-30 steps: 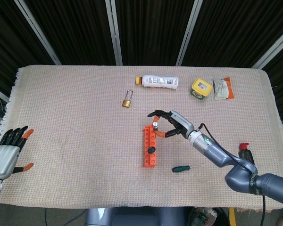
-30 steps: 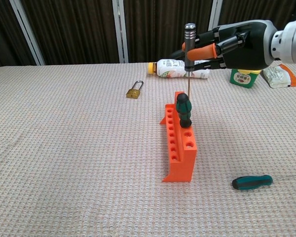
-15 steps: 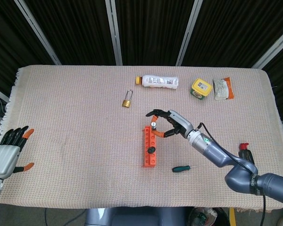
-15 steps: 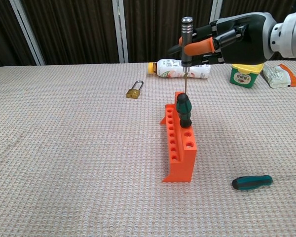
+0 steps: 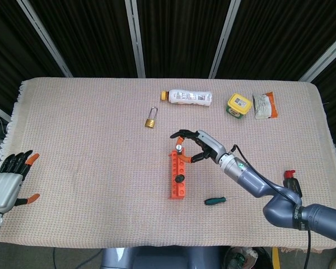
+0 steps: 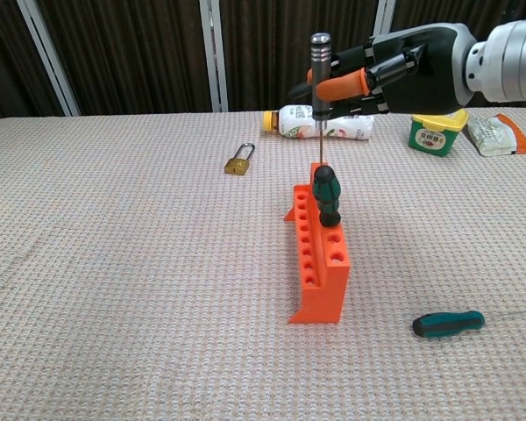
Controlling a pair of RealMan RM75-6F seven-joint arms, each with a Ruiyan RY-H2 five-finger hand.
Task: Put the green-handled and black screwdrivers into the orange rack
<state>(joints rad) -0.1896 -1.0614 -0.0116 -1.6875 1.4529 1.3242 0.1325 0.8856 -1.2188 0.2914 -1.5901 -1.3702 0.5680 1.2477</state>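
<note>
Centrally on the beige woven tablecloth (image 5: 89, 129) stands the long orange plastic rack with rows of round holes (image 6: 319, 263), its length running away from the chest camera. One stubby screwdriver with a green and black handle (image 6: 326, 196) already stands upright in a hole near the rack's middle. Directly above the rack's far end, the right hand (image 6: 394, 68), dark with orange fingertips, pinches a slim screwdriver with a dark knurled metal handle (image 6: 319, 60) between thumb and fingers, holding it upright with its thin shaft pointing down. The tip is just over the rack's far end; whether it touches the rack cannot be told. In the head view the same right hand (image 5: 200, 145) reaches in from the lower right, its other fingers loosely spread around the tool.

On the cloth to the right of the rack, near its front end, lies a small green-handled screwdriver (image 6: 448, 324) on its side, apart from the rack.

Farther back sit a small brass padlock (image 5: 150, 121), a white plastic bottle lying on its side (image 5: 186, 97), a yellow and green tin (image 5: 239, 105), and a white and orange packet (image 5: 264, 105) beside the tin.

The left hand (image 5: 8, 182) hovers at the table's near left edge, well away from everything, fingers spread and holding nothing.
</note>
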